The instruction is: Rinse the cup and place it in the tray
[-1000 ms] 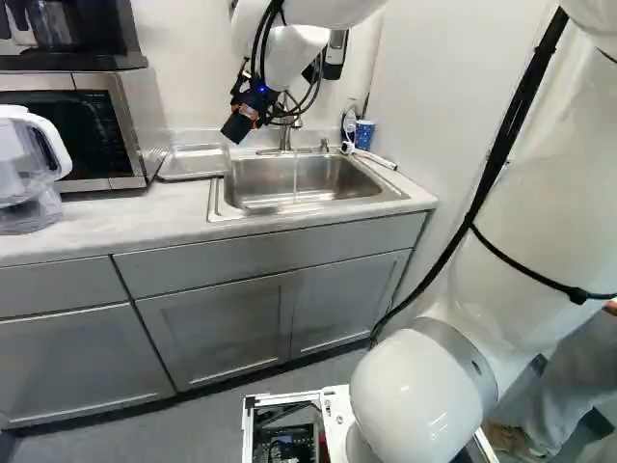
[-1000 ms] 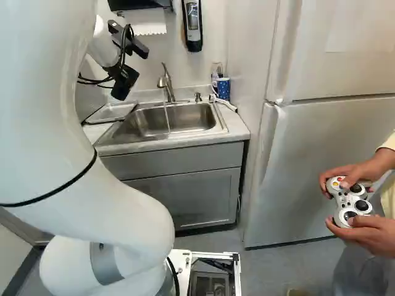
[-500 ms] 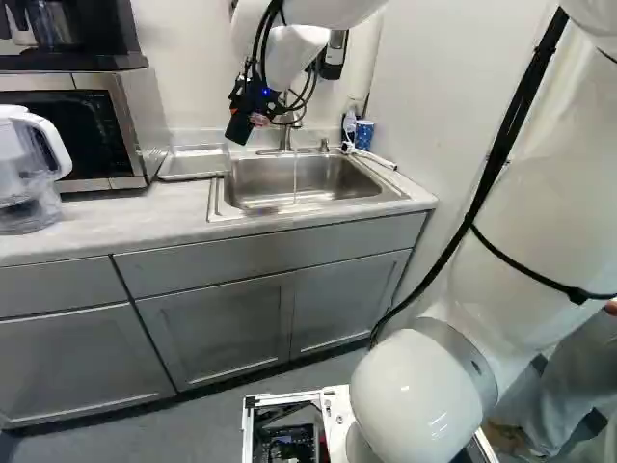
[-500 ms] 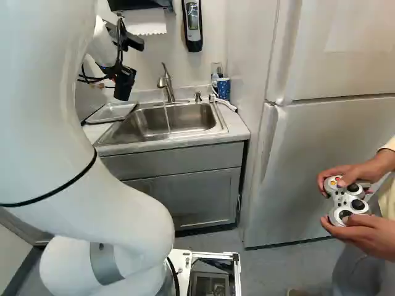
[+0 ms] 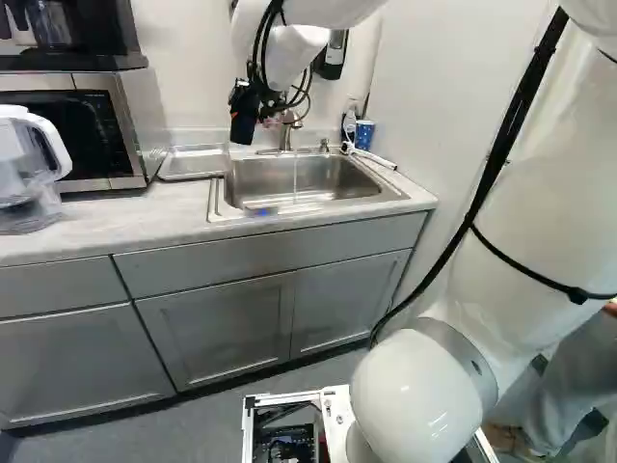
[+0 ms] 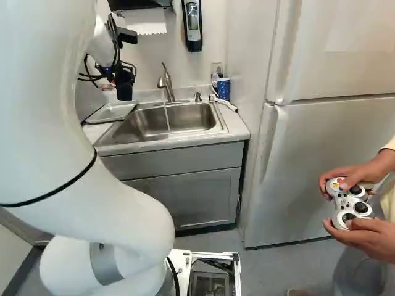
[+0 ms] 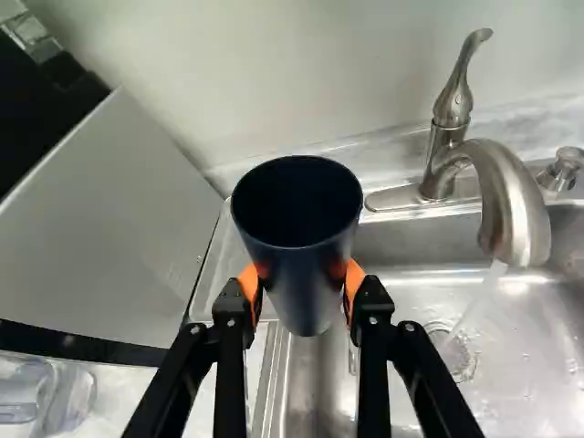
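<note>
— Pale surface (image 5: 125, 217): what is it carrying?
— One metal sink (image 5: 328, 180); one faucet (image 7: 516, 205), running; one tray (image 5: 191, 162), sitting beside the sink.
— And the cup (image 7: 299, 269)?
— One, dark blue: my tool (image 6: 122, 75) is gripping it between both orange pads (image 7: 354, 276), above the surface, near the faucet.

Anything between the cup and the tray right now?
Nothing visible stands between the cup, held in the gripper, and the tray. The microwave stands close beside the tray, though, and the faucet is on the cup's other side, toward the sink.
</note>
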